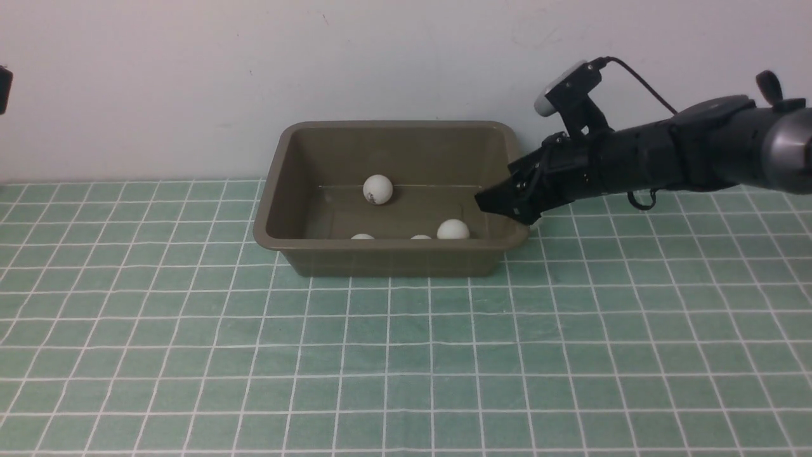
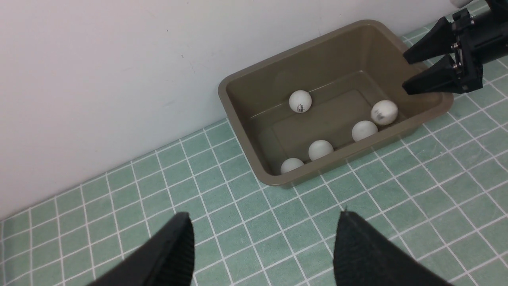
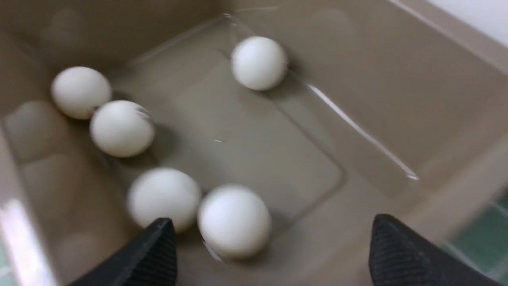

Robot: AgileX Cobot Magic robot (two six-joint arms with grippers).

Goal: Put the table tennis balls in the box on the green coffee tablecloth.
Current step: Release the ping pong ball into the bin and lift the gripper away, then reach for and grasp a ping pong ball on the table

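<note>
The olive-brown box (image 1: 393, 260) stands on the green coffee tablecloth (image 1: 406, 355) against the wall. Several white table tennis balls lie inside it: one by the back wall (image 1: 378, 189), one at the front right (image 1: 453, 230), the others low behind the front wall. My right gripper (image 1: 488, 200) hangs over the box's right rim, open and empty. In the right wrist view a blurred ball (image 3: 234, 220) sits on the box floor just beyond the right gripper (image 3: 272, 220). My left gripper (image 2: 264, 214) is open over bare cloth, well away from the box (image 2: 224, 91).
A pale wall (image 1: 406, 57) rises directly behind the box. The left arm shows only as a dark edge at the far left (image 1: 3, 89). The right arm reaches in from the right, above the cloth (image 1: 698, 149).
</note>
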